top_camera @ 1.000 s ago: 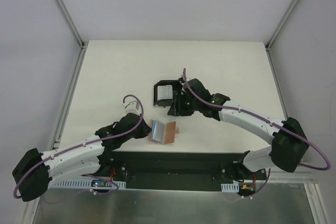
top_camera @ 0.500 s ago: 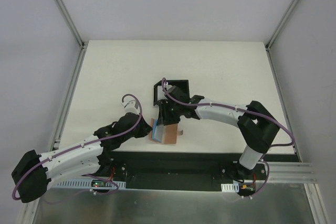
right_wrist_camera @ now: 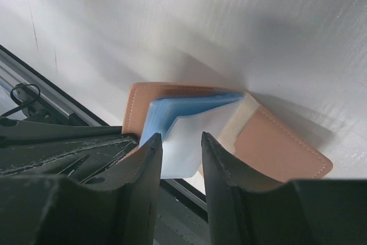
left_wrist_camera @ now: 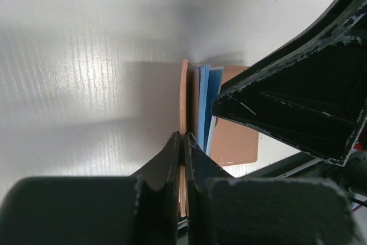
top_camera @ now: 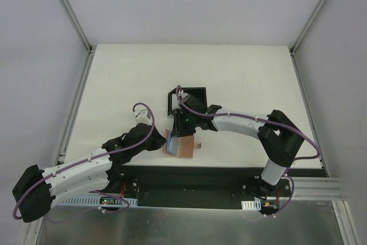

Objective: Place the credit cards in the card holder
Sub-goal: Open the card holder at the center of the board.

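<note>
The white table [top_camera: 246, 73] carries everything, and the card holder [top_camera: 184, 145] lies on it close to its near edge, in front of the gap between the two arm bases.

The left arm [top_camera: 86, 167] reaches in from the card holder's left. The right arm [top_camera: 246, 124] bends in from its right and comes down over it from the far side.

A black open-sided box [top_camera: 194, 94] sits just beyond the card holder, farther from the bases and apart from it.

The card holder is a tan-brown leather bifold, lying open. One half is flat on the table on the right. The other half is raised on the left, so the two make a shallow V.

A few light blue cards [right_wrist_camera: 189, 107] sit fanned in the fold between the halves, with their edges showing past the raised leather.

A pale card [right_wrist_camera: 182, 153] lies over the blue ones. Its far end is tucked toward the fold, and its near end lies within the card holder's outline.

The right gripper [top_camera: 176, 131] hangs right over the card holder's left half. Its jaws are partly apart and the pale card is between them, not gripped.

The left gripper [left_wrist_camera: 182, 153] is at the card holder's left edge. Its fingers are pressed together, pinching the raised leather half at its rim.
</note>
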### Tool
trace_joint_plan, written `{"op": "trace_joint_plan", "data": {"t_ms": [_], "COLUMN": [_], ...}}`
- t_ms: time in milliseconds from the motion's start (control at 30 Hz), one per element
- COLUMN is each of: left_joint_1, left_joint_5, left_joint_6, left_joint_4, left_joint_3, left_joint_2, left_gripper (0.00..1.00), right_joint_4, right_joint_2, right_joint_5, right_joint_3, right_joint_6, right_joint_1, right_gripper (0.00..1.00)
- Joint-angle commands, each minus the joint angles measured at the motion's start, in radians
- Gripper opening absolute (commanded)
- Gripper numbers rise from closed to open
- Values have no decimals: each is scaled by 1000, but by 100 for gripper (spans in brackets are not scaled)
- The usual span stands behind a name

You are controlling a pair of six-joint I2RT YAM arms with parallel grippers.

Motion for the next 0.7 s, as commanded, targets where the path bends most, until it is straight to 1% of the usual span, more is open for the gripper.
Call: {"op": "trace_joint_plan", "data": {"t_ms": [0,67,167,433,600,633,667], "left_joint_1": [-3,-1,-1,-1,0,-3,-3], "left_joint_5": [12,12,12,0,1,3,3], "left_joint_6": [-9,-7,-12,-38,-33,-32,-32], "left_joint_4": [-7,-7,-6,-15,-15,-15,-15], "left_joint_3": [0,0,-6,-22,-20,-20,-20], "left_joint_2": [-23,-23,-26,-26,-31,-32,-32], "left_gripper": [0,0,0,0,0,0,0], "right_joint_4": [-29,-36,-50,-182,-130,-113,-98], "right_joint_2": [9,14,17,-16,-32,-31,-29], "right_joint_5": [20,21,24,104,78,69,61], "right_joint_3": [36,36,42,84,78,79,78], "right_joint_6": [6,4,1,-48,-36,-30,-24], "right_joint_1": [9,10,10,21,23,23,23], "right_gripper": [35,34,30,25,30,34,36]}}
